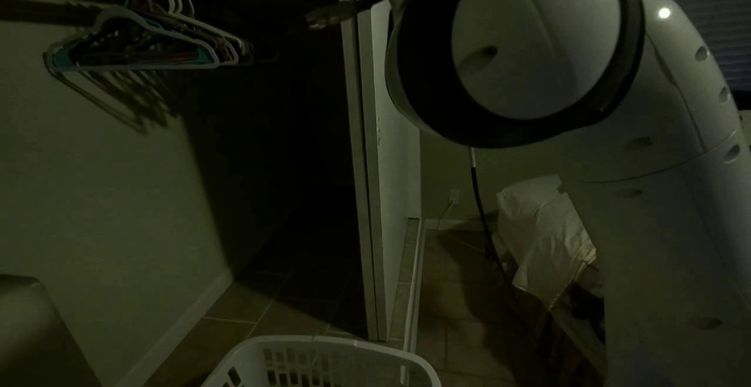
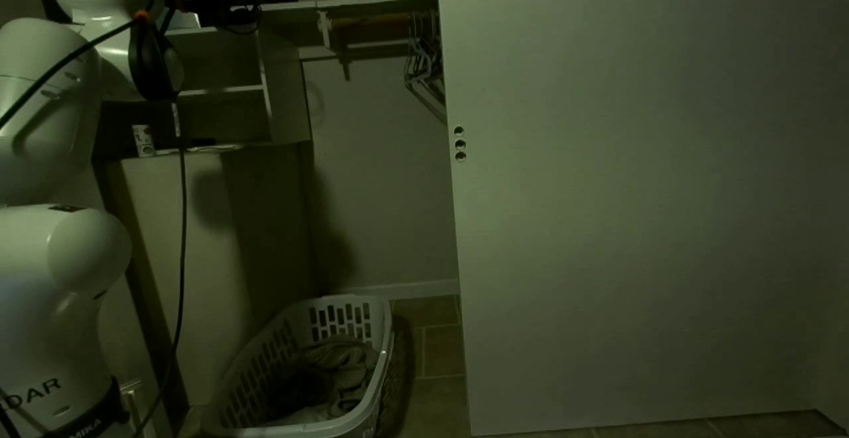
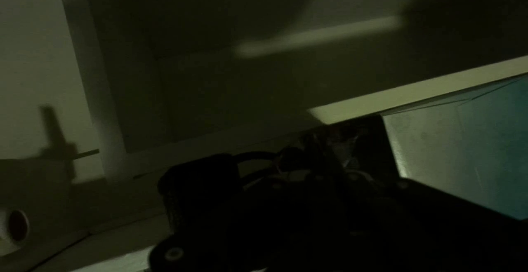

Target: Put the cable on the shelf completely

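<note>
The picture is very dark. The shelf [image 2: 378, 0] is a long board seen edge-on above a rod of hangers, in an exterior view. The cable [image 2: 247, 30] is a thin dark cord whose loops stand above and droop below the board's left end. My gripper [image 2: 229, 5] is a black shape at the same place, level with the board, and merges with the cable. In the wrist view, the gripper [image 3: 305, 156] is almost black. Dark cords [image 3: 255, 155] curve between its dark blocks. Whether the fingers are open or shut on the cord cannot be made out.
Cubbies [image 2: 265, 89] stand under the shelf's left end. Hangers [image 2: 421, 66] hang from the rod, also in an exterior view [image 1: 146, 64]. A white sliding door [image 2: 630, 192] covers the right side. A laundry basket [image 2: 385, 358] stands on the floor. A pale board edge [image 3: 412, 92] crosses the wrist view.
</note>
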Tool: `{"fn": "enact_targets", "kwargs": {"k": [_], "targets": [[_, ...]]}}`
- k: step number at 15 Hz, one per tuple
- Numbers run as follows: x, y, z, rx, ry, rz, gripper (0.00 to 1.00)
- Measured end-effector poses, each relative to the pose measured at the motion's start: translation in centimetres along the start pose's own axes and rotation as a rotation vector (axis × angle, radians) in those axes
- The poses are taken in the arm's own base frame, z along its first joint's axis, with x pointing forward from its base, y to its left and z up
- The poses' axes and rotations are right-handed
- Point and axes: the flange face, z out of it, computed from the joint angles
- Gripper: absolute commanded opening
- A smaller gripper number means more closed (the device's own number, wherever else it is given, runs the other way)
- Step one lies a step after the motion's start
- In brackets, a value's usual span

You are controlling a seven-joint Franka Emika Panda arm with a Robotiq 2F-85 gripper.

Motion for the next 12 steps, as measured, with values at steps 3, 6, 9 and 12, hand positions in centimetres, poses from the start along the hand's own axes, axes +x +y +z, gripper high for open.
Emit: {"fn": "enact_targets", "kwargs": {"k": [3,6,9,12], "targets": [[-0.01,0.0,0.26,-0.003,0.008,0.015,0.33],[0.01,-0.11,0.37,-0.004,0.012,0.023,0.54],[0.01,-0.15,0.44,-0.005,0.015,0.025,0.74],[0.04,-0.25,0.39,-0.005,0.017,0.028,0.95]]}}
